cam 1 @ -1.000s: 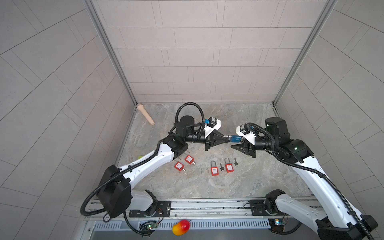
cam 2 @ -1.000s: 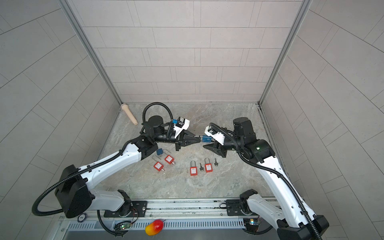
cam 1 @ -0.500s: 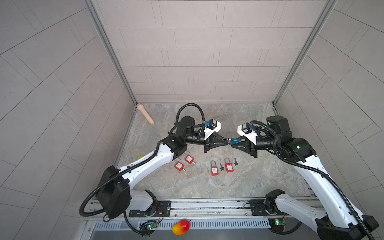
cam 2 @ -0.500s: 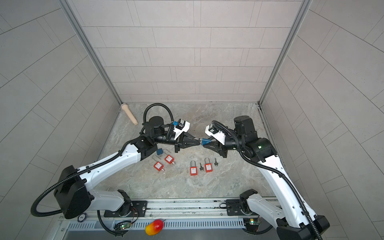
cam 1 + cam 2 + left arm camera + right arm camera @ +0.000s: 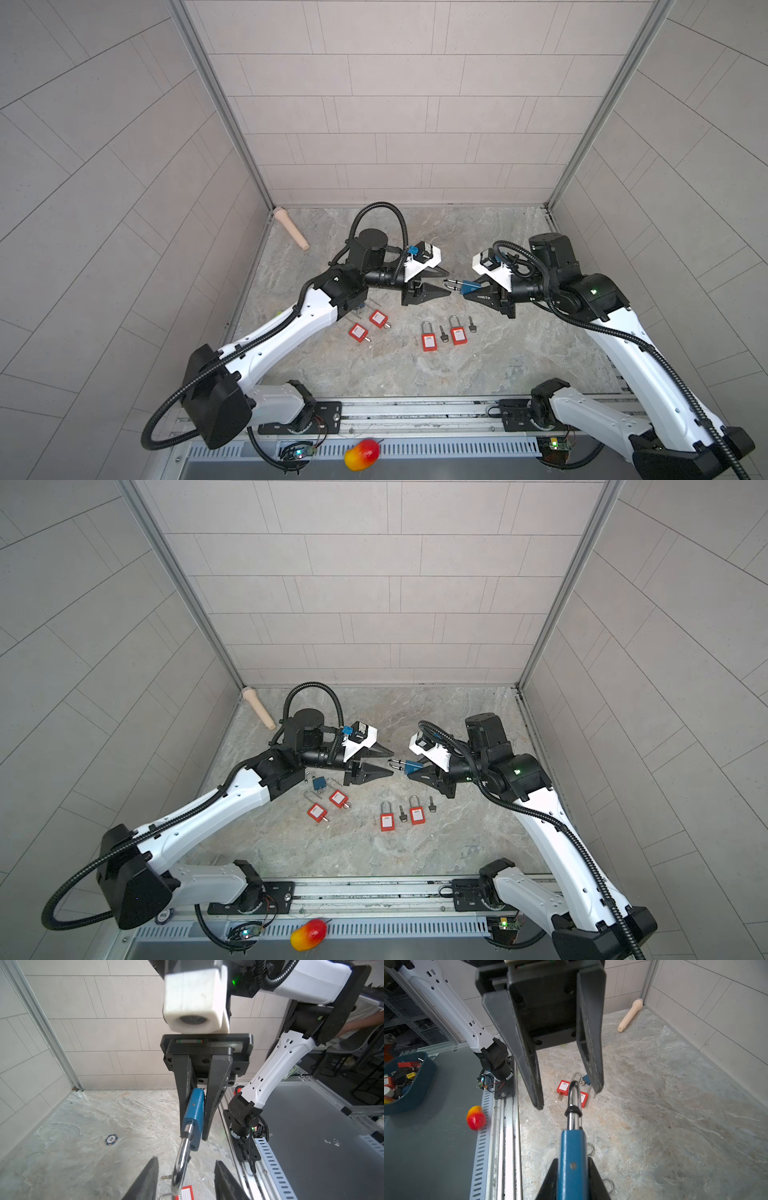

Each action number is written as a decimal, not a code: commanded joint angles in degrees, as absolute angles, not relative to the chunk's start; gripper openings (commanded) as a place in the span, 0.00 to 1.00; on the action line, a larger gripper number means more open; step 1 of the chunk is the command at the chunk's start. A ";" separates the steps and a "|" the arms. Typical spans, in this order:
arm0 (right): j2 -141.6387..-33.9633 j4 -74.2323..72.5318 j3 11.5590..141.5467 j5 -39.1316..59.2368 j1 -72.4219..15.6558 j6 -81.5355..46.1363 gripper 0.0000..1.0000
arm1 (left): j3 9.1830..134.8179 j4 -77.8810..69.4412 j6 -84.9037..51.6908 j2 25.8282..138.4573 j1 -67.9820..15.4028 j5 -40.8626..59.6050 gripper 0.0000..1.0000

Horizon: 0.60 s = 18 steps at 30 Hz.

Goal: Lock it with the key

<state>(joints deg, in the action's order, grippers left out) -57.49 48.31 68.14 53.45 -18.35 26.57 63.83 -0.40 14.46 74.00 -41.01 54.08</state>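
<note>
The blue padlock (image 5: 194, 1109) hangs above the table (image 5: 374, 374), body clamped in your right claw (image 5: 478, 286). Its shackle (image 5: 574, 1095) pokes between the tips of your half-open, empty left claw (image 5: 449, 283). Hold the padlock level and, likely, send that claw for a key (image 5: 443, 332).
</note>
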 commanded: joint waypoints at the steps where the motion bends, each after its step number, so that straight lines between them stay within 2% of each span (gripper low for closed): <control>1: -57.04 48.01 68.90 54.62 -18.28 27.88 0.02 | 65.65 6.16 19.87 72.60 -40.92 53.12 0.42; 6: -57.18 48.15 69.41 55.26 -18.28 27.60 0.01 | 66.35 6.61 19.78 73.80 -40.96 52.83 0.40; 11: -57.51 48.34 68.74 56.46 -18.28 28.00 0.00 | 67.48 6.64 19.43 74.69 -41.25 52.81 0.32; 18: -57.63 48.34 68.29 57.04 -18.28 28.32 0.00 | 67.37 5.91 18.74 74.68 -41.49 53.08 0.31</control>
